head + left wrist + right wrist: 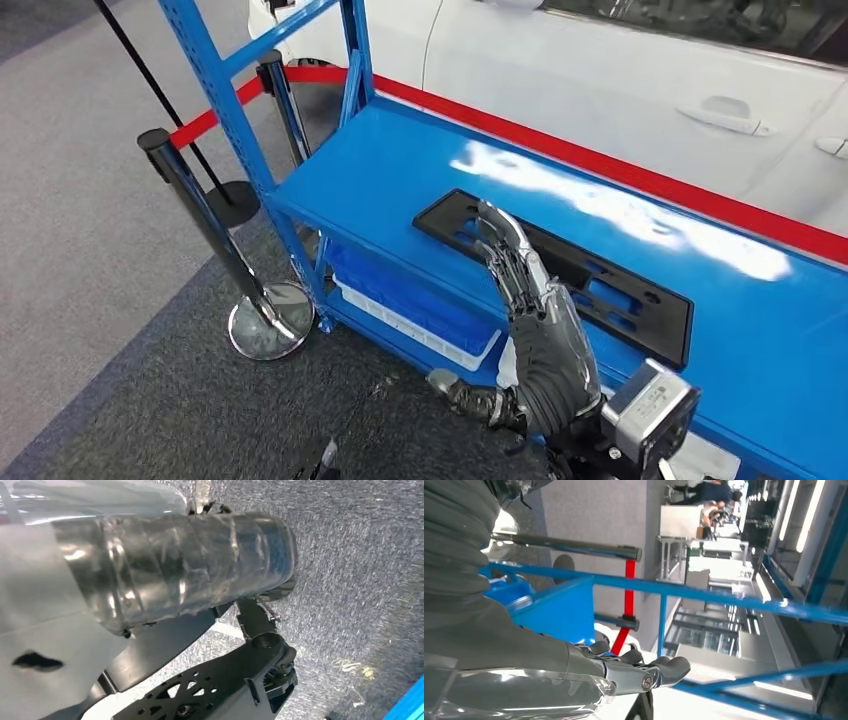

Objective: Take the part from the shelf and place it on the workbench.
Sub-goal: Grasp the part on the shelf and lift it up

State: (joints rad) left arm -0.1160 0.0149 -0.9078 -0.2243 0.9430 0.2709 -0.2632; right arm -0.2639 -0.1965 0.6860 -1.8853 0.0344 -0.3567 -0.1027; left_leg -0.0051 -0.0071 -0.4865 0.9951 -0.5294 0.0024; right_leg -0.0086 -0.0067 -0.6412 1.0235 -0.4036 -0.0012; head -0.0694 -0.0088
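**Part on the shelf, right hand reaching over it**

Part (pixel 560 270): a flat black plastic panel with cut-outs, lying flat on the blue shelf (pixel 420 160), near its front edge. The right hand (pixel 530 310) is stretched out over the left half of the part, fingers extended and close together, holding nothing; whether the fingertips (pixel 497 228) touch the panel I cannot tell. The left hand cannot be made out in the left wrist view, so its state is unknown.

This looks like the reaching step, with the grasp not yet made. Next the fingers must get under or around the thin panel's edge, which lies flush on the shelf.

Below the part sits a blue bin (pixel 415 300) on the lower level. Left of the shelf stand black stanchions (pixel 215 235) with a red belt (pixel 215 118); behind it, a white car (pixel 640 70). The shelf's upright post (pixel 225 100) stands well left of the part.
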